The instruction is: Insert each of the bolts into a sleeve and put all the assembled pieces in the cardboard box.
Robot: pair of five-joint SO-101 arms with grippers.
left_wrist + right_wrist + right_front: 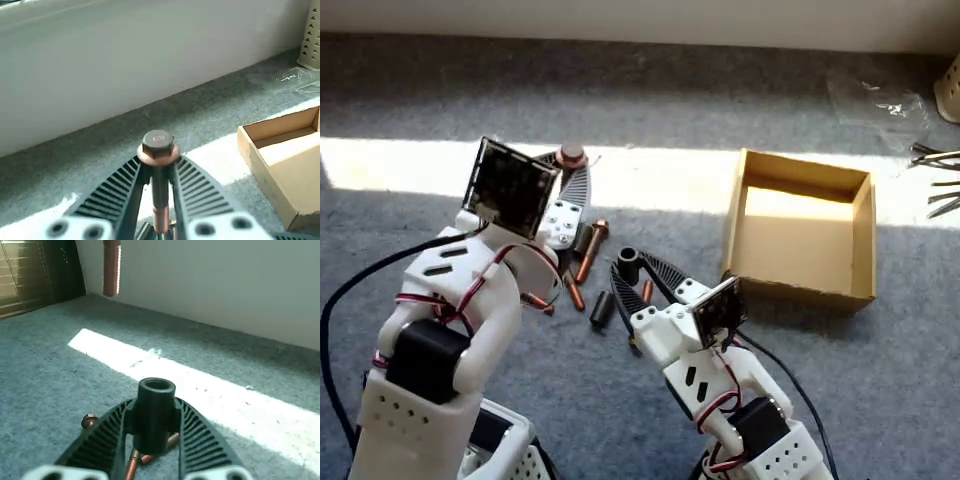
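My left gripper [571,168] [159,169] is shut on a copper bolt [570,155] [159,146], held upright with its hex head on top, above the sunlit strip of carpet. My right gripper [632,272] [155,416] is shut on a black sleeve [628,261] [156,407], bore facing up, a little to the right of and nearer than the bolt. In the right wrist view the held bolt's threaded end [111,267] hangs farther off, apart from the sleeve. The open cardboard box [798,288] [260,160] sits to the right.
Loose parts lie on the carpet between the arms: a bolt [592,248], another bolt [575,292], a black sleeve [602,307] and a short bolt [647,290]. Metal tools [935,180] lie at the far right edge. A wall runs along the back.
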